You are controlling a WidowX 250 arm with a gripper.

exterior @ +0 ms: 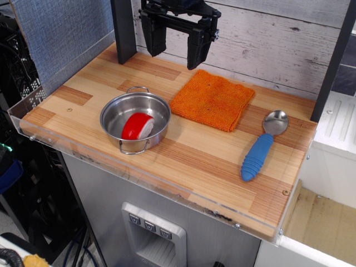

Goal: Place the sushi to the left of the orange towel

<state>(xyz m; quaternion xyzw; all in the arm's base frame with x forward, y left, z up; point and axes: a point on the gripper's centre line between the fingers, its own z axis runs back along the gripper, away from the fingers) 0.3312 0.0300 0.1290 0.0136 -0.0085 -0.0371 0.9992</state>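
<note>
My claw (176,47) hangs released and empty above the table (211,161). The sushi (137,127) sits inside the steel pot (135,119), left of the orange towel (212,99), so I'd fish it out.

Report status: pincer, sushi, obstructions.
Pincer open, empty, high above orange towel's left edge. Sushi inside steel pot, left of towel. Pot wall in the way.
</note>
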